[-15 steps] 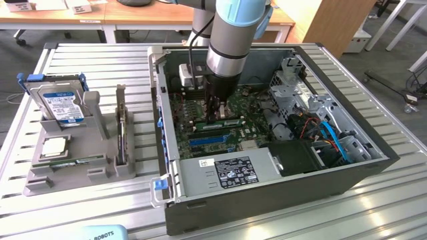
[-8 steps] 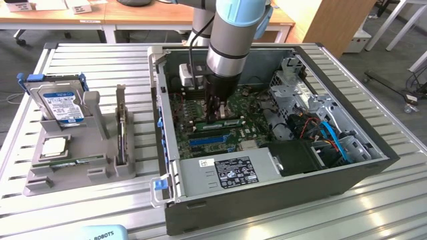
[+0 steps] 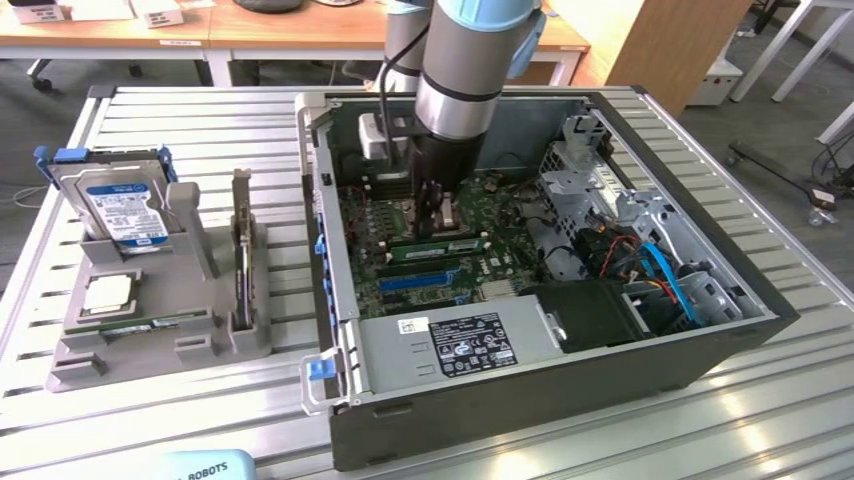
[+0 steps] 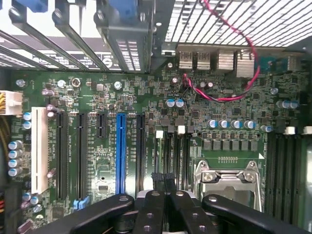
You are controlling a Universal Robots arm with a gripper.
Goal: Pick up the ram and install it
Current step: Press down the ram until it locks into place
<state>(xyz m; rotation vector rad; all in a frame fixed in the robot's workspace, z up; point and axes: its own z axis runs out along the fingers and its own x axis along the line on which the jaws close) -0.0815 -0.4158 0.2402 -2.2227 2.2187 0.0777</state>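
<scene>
Two black fingertips (image 4: 164,179) of the end effector (image 3: 430,212) press together, closed on nothing, low inside the open grey metal computer case (image 3: 747,340) above its green motherboard (image 4: 195,117). One green ram stick (image 3: 441,246) lies seated beside them; another (image 3: 158,322) rests in the grey moulded holder (image 3: 200,350), well apart. Both sit on a ribbed aluminium table (image 3: 747,420); wooden desks (image 3: 267,35) stand behind.

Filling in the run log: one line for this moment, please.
gripper: shut, nothing held | position: inside computer case, over motherboard | ram: lying in motherboard slot
</scene>
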